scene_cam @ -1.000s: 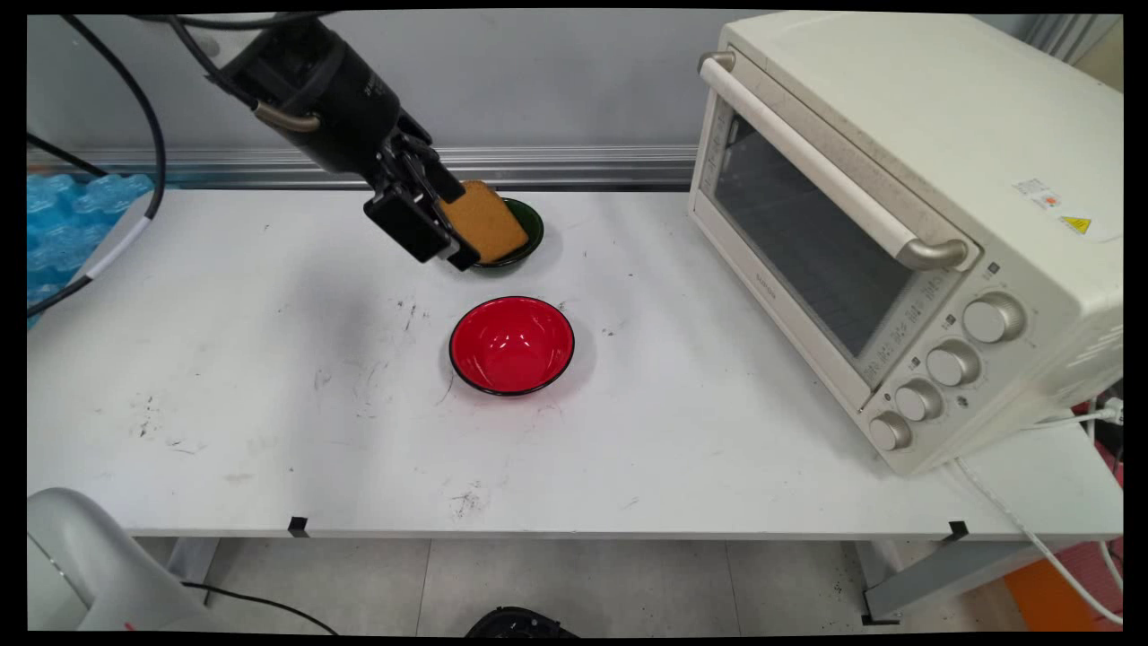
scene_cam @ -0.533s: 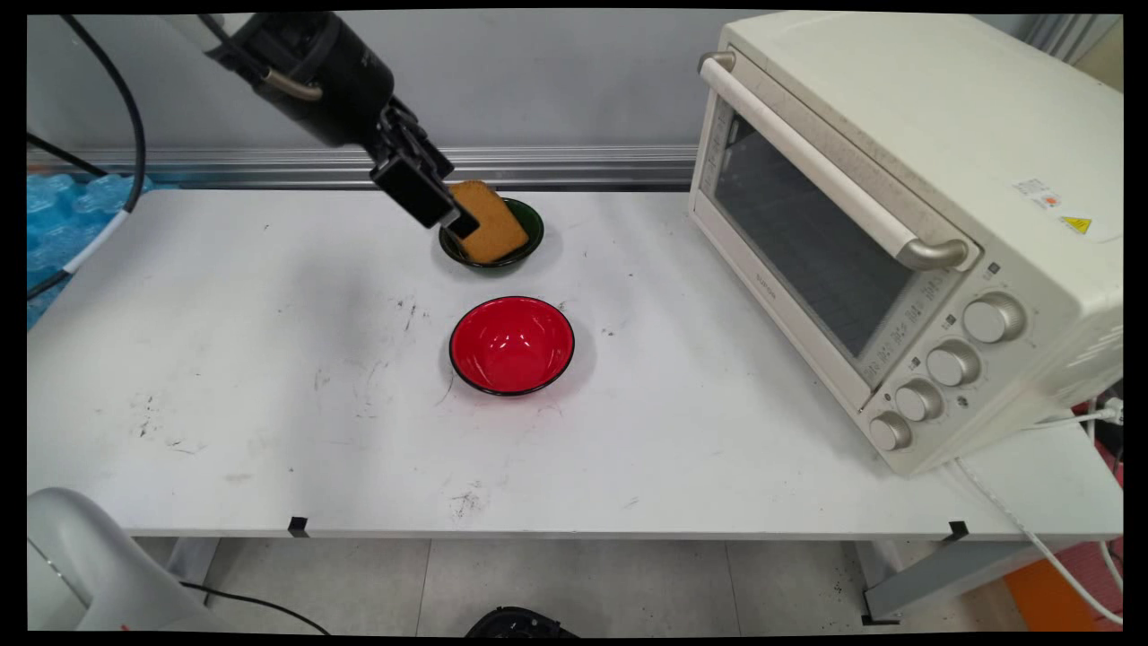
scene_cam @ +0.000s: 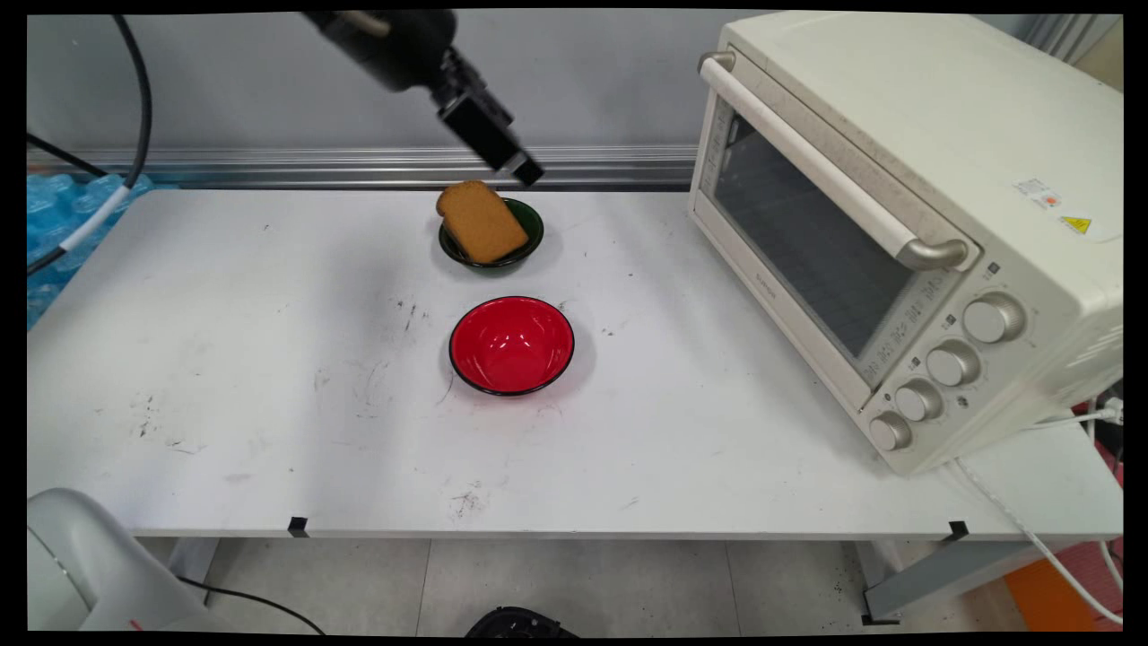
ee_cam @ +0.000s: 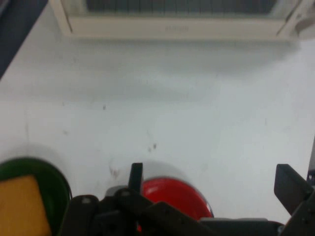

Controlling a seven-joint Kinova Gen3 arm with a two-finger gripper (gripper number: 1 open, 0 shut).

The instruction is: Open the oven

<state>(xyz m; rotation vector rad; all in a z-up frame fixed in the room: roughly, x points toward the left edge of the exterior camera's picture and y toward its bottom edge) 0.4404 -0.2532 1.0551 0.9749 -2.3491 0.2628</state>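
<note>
A brown slice of toast (scene_cam: 481,222) rests tilted in a small dark green bowl (scene_cam: 529,235) at the back of the table, overhanging its left rim. My gripper (scene_cam: 516,166) hangs in the air above and just right of that bowl, open and holding nothing. In the hand view my gripper (ee_cam: 211,177) shows its fingers (ee_cam: 136,176) spread wide, with the toast (ee_cam: 19,206) and green bowl (ee_cam: 51,184) at the lower left. A red bowl (scene_cam: 511,345) stands empty nearer the front, and the red bowl (ee_cam: 174,194) sits between the fingers in the hand view.
A cream toaster oven (scene_cam: 906,215) with its door shut fills the right of the table (scene_cam: 269,404); the oven's base (ee_cam: 172,27) lies along the top of the hand view. Blue packaging (scene_cam: 54,224) sits at the far left, and black cables (scene_cam: 134,117) hang there.
My gripper let go of the toast, which now lies in the green bowl. The gripper rose and moved right, away from the bowl.
</note>
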